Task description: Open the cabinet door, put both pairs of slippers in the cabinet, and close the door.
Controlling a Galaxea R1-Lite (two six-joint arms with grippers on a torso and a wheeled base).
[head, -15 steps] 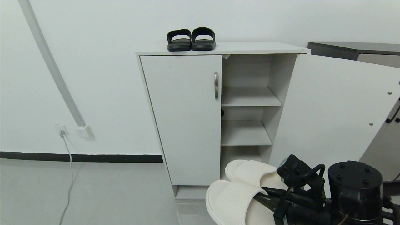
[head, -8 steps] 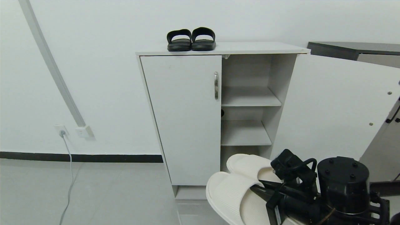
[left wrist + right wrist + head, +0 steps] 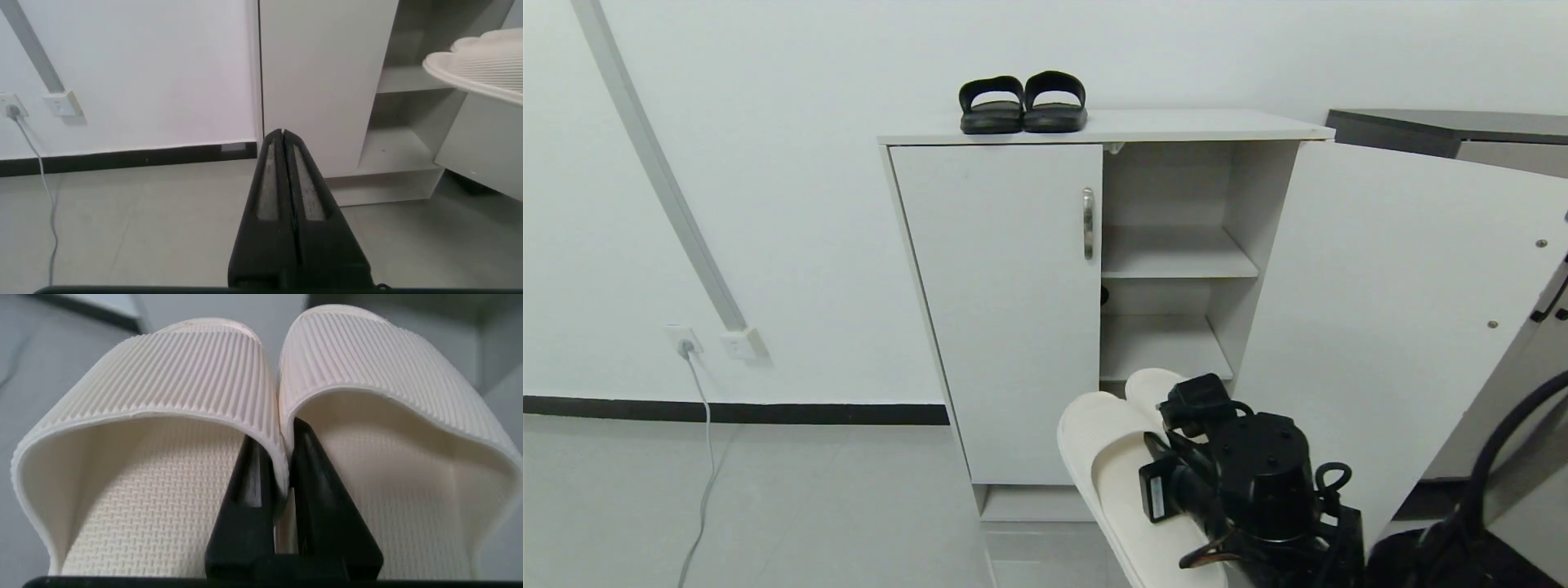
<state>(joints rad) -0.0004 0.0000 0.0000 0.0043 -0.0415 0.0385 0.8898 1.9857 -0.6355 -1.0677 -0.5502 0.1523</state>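
Observation:
The white cabinet (image 3: 1094,126) has its left door (image 3: 1005,310) closed and its right door (image 3: 1380,327) swung wide open, baring three shelves. A black pair of slippers (image 3: 1023,102) sits on the cabinet top at the left. My right gripper (image 3: 279,457) is shut on the cream-white pair of slippers (image 3: 270,400), pinching their two inner strap walls together. In the head view that white pair (image 3: 1107,457) hangs toes forward just in front of the lowest opening. The white pair's (image 3: 482,57) edge also shows in the left wrist view. My left gripper (image 3: 282,139) is shut on nothing, low over the floor.
A wall socket (image 3: 682,339) with a grey cable (image 3: 707,441) and a slanted conduit (image 3: 654,163) are on the left wall. A dark-topped unit (image 3: 1454,126) stands behind the open door. Bare grey floor (image 3: 727,498) lies to the left.
My right arm has carried the white slippers forward toward the lowest cabinet opening, and the wrist has shifted left. The cabinet and the black slippers have not moved.

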